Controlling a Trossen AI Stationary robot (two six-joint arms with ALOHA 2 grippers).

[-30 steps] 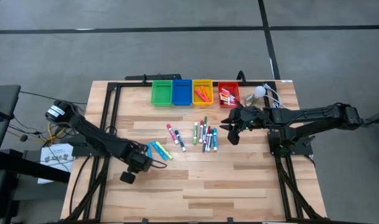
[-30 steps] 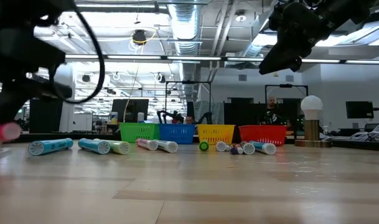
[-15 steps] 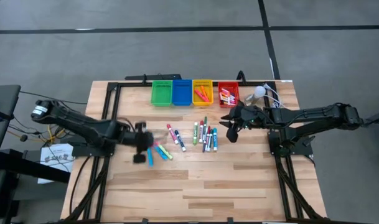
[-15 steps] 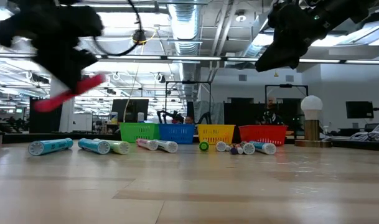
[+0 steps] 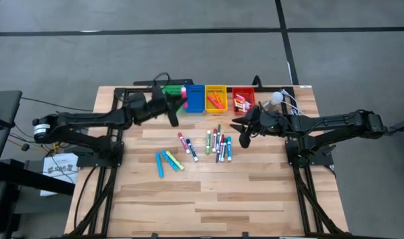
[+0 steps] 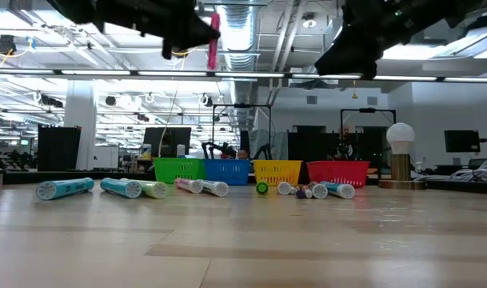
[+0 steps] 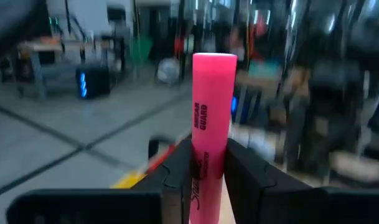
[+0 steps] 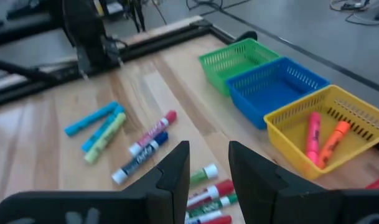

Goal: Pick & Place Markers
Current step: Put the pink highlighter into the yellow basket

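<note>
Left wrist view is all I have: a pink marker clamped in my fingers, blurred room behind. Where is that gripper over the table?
Observer: The left gripper is at the back of the table, over the green bin.
Operator: How high is the marker?
Observer: The pink marker hangs upright, well above the bins in the low view.
Operator: Anything in that bin?
Observer: In the right wrist view, the part of the green bin's inside that shows holds no markers.
Operator: Is the right arm in my way?
Observer: No; the right gripper hovers open beside the loose markers, apart from yours.
</note>
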